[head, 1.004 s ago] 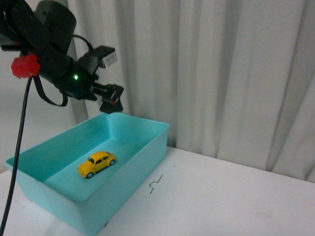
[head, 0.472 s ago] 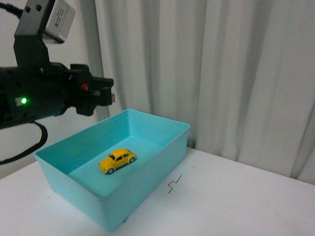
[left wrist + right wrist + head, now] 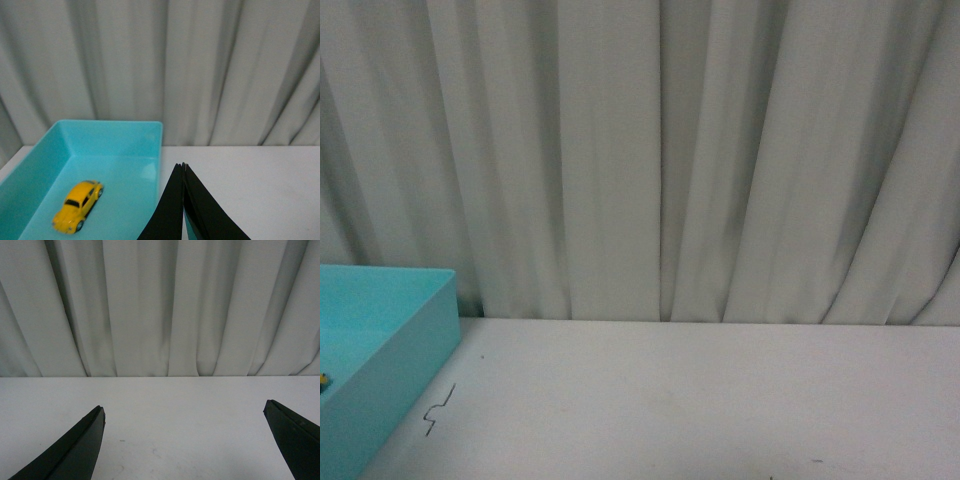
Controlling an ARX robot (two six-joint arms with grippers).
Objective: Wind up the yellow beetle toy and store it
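Note:
The yellow beetle toy (image 3: 77, 206) lies on the floor of a turquoise bin (image 3: 110, 132), on its wheels, and nothing touches it. My left gripper (image 3: 182, 166) is shut with nothing in it; its tips hover over the white table just beside the bin's nearer wall. In the front view only a corner of the turquoise bin (image 3: 390, 330) shows at the far left, with a tiny speck of the yellow toy (image 3: 323, 380) at the frame edge. My right gripper (image 3: 184, 411) stands wide open above bare white table, holding nothing. Neither arm appears in the front view.
A white table (image 3: 700, 400) runs back to a pale pleated curtain (image 3: 660, 160). A small black squiggle mark (image 3: 438, 410) sits on the table near the bin.
The front view has swung right: the bin slid to the far left edge and the left arm left the picture. The toy stays in the bin.

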